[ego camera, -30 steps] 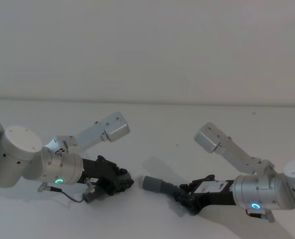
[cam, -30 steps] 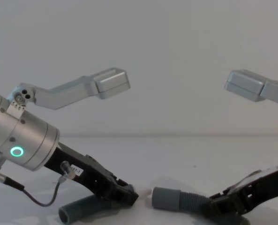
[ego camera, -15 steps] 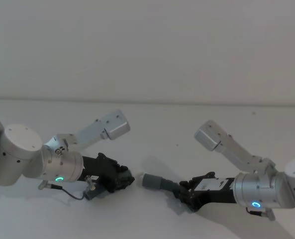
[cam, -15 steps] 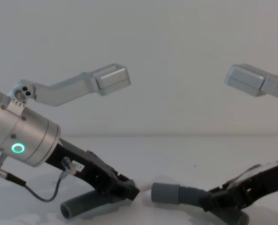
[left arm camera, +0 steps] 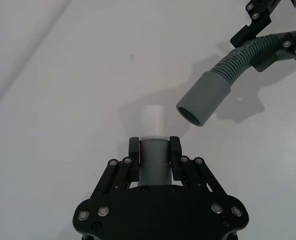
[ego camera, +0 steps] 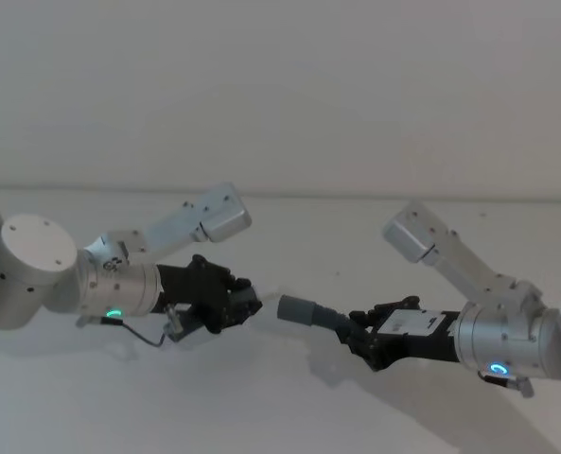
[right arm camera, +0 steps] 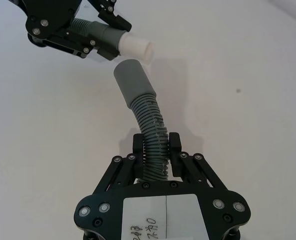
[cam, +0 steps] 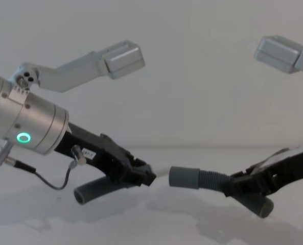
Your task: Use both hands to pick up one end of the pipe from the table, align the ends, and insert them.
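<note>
Black plastic fingers of our left gripper (left arm camera: 154, 155) are clamping one hose piece (cam: 97, 187) above the white table (ego camera: 289, 407), on our left side. Its jaws are closed tight on the smooth grey collar, and a white tip (left arm camera: 151, 121) is sticking out past the fingertips, while the ribbed tail is hanging out behind and below the gripper in the chest view. Just to the right of that tip, and apart from it, we are seeing the grey cuff (left arm camera: 204, 98) of the second hose piece (right arm camera: 148, 131), its open mouth facing the white tip but sitting slightly off its line. Further right, our right gripper (right arm camera: 156, 150) is gripping this second piece around its ribbed middle, jaws closed firmly on it, and it too is hanging clear of the table, casting a shadow below.
</note>
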